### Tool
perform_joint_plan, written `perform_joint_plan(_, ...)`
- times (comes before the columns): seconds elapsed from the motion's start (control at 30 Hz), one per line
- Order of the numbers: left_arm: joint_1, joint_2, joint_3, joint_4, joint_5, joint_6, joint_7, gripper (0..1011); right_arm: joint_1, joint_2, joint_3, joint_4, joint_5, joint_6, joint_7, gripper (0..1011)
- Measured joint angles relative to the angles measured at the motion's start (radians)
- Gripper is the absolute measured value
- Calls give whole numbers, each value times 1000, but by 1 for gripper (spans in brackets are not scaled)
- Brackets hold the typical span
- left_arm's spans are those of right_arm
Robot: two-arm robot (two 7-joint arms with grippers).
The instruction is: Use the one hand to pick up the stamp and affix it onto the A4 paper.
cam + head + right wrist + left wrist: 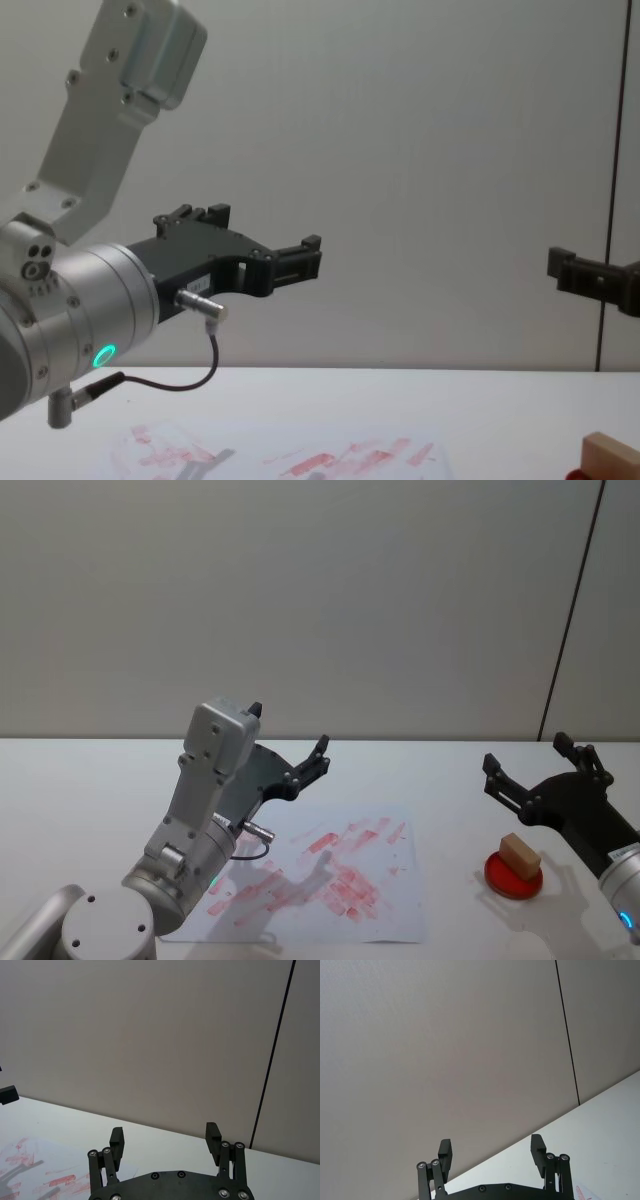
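Note:
The stamp (520, 855), a small tan wooden block, rests on a round red ink pad (513, 874) at the table's right; its edge also shows in the chest view (610, 455). The A4 paper (330, 875), white with red prints, lies flat at the centre (300, 460) (30, 1170). My right gripper (525, 752) (165, 1130) hovers open above and just behind the stamp, nothing between its fingers. My left gripper (290, 730) (491, 1142) (265, 235) hangs open over the paper's far left part, holding nothing.
The white table (80, 780) runs to a grey wall close behind. The left arm's grey elbow (215, 745) rises over the paper's left side, with a thin cable (190, 380) looping under its wrist.

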Motion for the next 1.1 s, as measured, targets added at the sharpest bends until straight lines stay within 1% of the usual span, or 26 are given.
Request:
perform_joint_plan(0.73,0,0,0,0,0,0,0,1003,2,0,1,2,-1,0,3,1001)
perform_joint_plan(1.1,0,0,0,0,0,0,0,1002,14,15,15,48,7,29,51,1001)
